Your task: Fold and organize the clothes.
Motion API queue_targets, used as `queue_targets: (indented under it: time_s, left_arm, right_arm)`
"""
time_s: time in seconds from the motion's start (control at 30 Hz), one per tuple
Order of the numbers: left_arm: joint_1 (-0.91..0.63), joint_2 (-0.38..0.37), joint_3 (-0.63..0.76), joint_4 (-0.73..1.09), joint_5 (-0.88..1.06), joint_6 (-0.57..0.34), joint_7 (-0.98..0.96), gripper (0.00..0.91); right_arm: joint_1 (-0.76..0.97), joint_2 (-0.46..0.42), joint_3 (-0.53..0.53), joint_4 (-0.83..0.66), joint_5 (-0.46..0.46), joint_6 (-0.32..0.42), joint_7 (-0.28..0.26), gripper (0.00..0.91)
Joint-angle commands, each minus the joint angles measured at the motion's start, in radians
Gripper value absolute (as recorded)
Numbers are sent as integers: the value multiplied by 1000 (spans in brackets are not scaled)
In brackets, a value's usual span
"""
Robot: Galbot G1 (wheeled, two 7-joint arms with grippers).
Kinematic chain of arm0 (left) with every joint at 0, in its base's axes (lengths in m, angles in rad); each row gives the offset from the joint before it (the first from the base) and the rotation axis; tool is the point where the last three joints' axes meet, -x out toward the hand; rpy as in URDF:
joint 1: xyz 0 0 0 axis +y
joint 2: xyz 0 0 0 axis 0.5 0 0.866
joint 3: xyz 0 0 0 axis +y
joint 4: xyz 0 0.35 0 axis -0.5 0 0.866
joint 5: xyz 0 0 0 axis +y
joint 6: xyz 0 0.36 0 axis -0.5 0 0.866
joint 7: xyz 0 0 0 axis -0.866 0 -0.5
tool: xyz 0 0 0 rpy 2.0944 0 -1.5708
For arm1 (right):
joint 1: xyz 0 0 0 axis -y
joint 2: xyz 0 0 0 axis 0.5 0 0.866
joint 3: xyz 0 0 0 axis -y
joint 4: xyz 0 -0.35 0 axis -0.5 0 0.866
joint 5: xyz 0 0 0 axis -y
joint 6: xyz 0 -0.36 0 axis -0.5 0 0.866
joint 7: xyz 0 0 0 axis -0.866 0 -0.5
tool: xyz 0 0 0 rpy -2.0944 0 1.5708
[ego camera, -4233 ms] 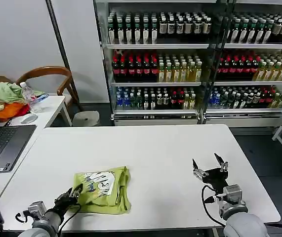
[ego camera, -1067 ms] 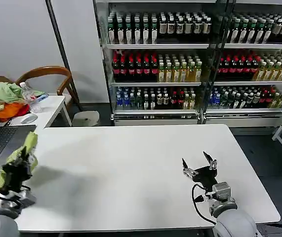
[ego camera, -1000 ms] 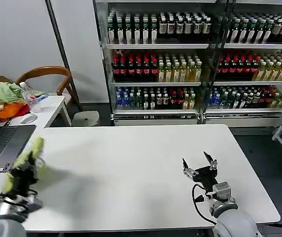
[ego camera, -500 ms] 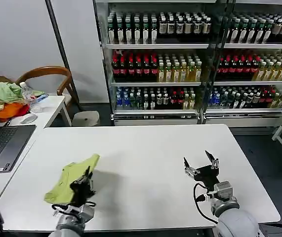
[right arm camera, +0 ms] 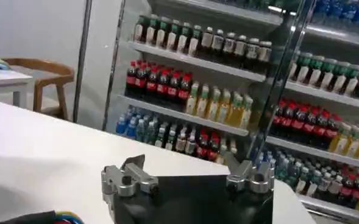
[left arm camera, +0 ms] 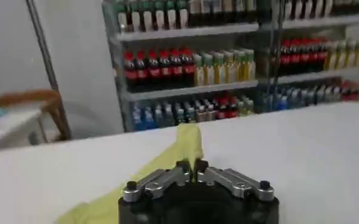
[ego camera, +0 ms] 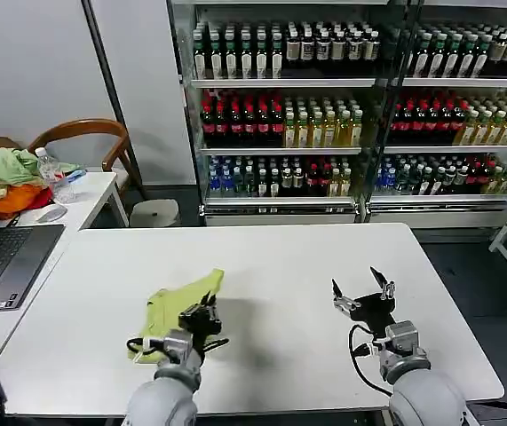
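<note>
Lime shirt: the lime yellow-green soft thin T-shirt (ego camera: 175, 306) is folded into a flat, broad panel, no print showing from here, running from a raised tip down to a lower end over the near-left part of the white tabletop (ego camera: 280, 266).
Left gripper: black left gripper (ego camera: 202, 316) sits right at the shirt's right edge, fingers pressed together on a fold of the fabric, so it's pinching the cloth.
Shirt position: most of it hangs from that gripper, trailing to the left; the pinched end pokes up and away toward the shelves.
Left wrist view: same left gripper (left arm camera: 192, 167) up close, silver fingers (left arm camera: 167, 178) meeting at the tips with the lime cloth (left arm camera: 180, 143) rising out between them like a little flag, the rest trailing off to one side. You really can't see that pinch as clearly from the head view.
Right gripper: black-and-silver right gripper (ego camera: 360, 288) hovers over the right half of the table, well apart from the shirt, fingers spread wide and holding nothing.
Right wrist view: right gripper (right arm camera: 189, 175) with jaws apart, bare white table under it.
Background: glass-fronted drink shelves (ego camera: 351, 115) full of bottles behind the table; head view also gets a side desk with a grey laptop (ego camera: 4, 264) and a heap of pale green, tan and orange garments (ego camera: 6, 180), plus a wooden chair (ego camera: 89, 146).
</note>
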Motion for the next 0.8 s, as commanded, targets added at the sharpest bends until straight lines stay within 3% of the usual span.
queue_targets:
  time_s: [0.03,0.07,0.37,0.43,0.57,0.63,0.8]
  left_arm:
    - [-126,-122,46,102,-326,4,-75,322]
    - [-132,-136,50,115,-323,5,-77,907]
    - [-151,-155,56,90,-353,-96,-48,907]
    - [-148,-140,44,61,-355,-100,-42,907]
    - [-125,-58,-16,6,-244,-67,16,907]
    - [-93,1,-89,12,-114,-135,97,907]
    - [-15,103,-292,25,-26,-223,191,907]
  right_arm:
    - [6,2,6,-4,0,0,-3,907]
    - [8,3,9,-2,0,-2,-5,907]
    - [32,6,32,-23,-1,-13,-26,907]
    - [40,9,35,-45,-2,-5,-70,907]
    - [74,23,-9,-122,-22,6,-97,907]
    - [91,38,-35,-145,-15,7,-95,907]
    - [126,87,-89,-182,70,-8,-100,907]
